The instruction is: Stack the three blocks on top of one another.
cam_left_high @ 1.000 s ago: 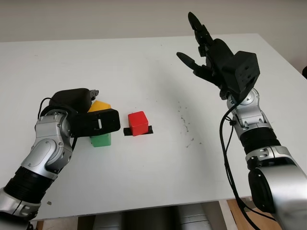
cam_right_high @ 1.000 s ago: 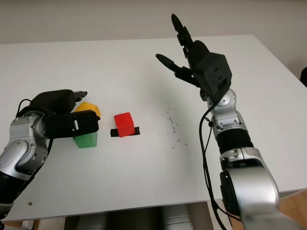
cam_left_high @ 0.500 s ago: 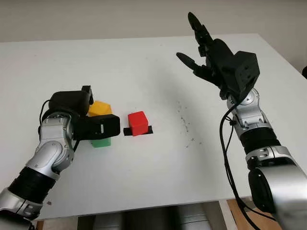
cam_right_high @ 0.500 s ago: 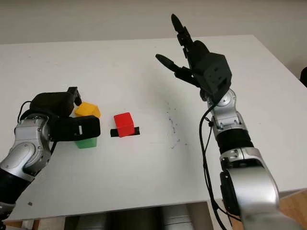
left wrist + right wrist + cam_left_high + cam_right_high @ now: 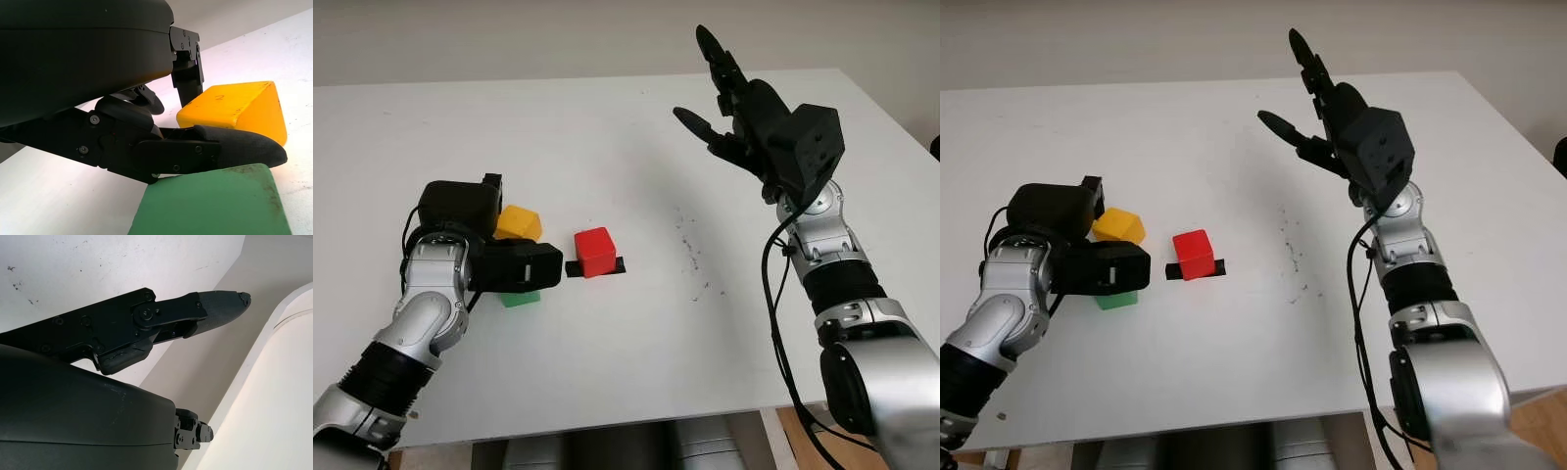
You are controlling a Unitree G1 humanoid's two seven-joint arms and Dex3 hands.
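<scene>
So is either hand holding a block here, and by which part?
It cannot be told for the left hand: its fingers stand apart either side of the yellow block, one of them between it and the green block. The right hand is open, raised above the table.

A plain test room, likely a robotics lab: a bare white counter (image 5: 607,127) with scuff marks stands against an unadorned pale wall (image 5: 558,39), carrying coloured toy blocks (image 5: 595,251) and nothing domestic.

A white table (image 5: 607,127) carries a small black strip (image 5: 619,265) near its middle; faint dark specks (image 5: 690,250) lie just right of that strip.
</scene>
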